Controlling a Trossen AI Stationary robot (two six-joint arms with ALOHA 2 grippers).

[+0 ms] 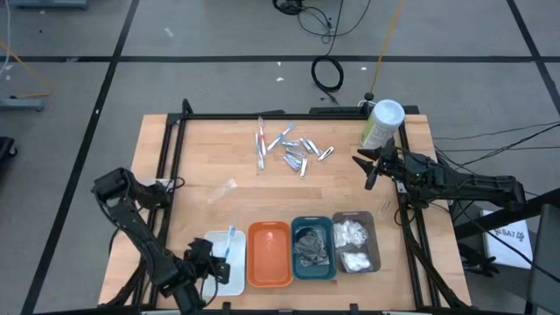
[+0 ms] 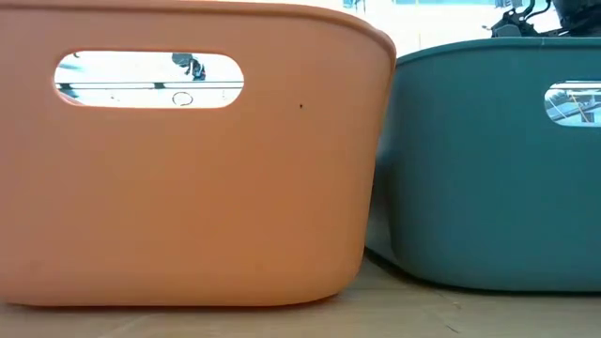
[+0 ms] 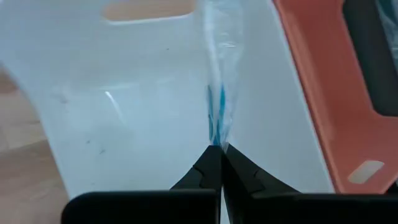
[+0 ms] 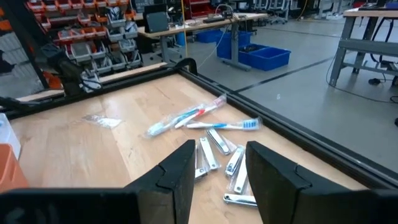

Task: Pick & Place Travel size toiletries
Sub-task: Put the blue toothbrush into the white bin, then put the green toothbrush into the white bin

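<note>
Wrapped toothbrushes [image 1: 262,144] and small silvery clippers [image 1: 302,156] lie loose on the far middle of the table; the right wrist view shows the toothbrushes [image 4: 186,116] and clippers [image 4: 217,155] too. My left gripper [image 1: 216,260] is over the white tray [image 1: 234,278] at the near edge, shut on a blue toothbrush in clear wrap [image 1: 230,241]. My right gripper [image 1: 371,168] is open, above the table's right side, right of the pile. Dark bundles [image 1: 311,247] fill the teal tray, and white pads [image 1: 353,245] lie in the grey tray. My left gripper [image 3: 219,154] pinches the clear-wrapped blue toothbrush by its end [image 3: 217,134] between the two fingertips. The fingers lie along the stick, which runs away from them over the white tray's floor [image 3: 124,93]. Whether its far end rests on the tray does not show.
Four trays stand in a row along the near edge: white, orange [image 1: 269,254], teal [image 1: 312,229] and grey [image 1: 374,254]. A tall pale-green canister [image 1: 382,122] stands at the far right corner. A scrap of clear wrap [image 1: 220,190] lies left of centre. A black frame [image 1: 262,115] borders the table.
</note>
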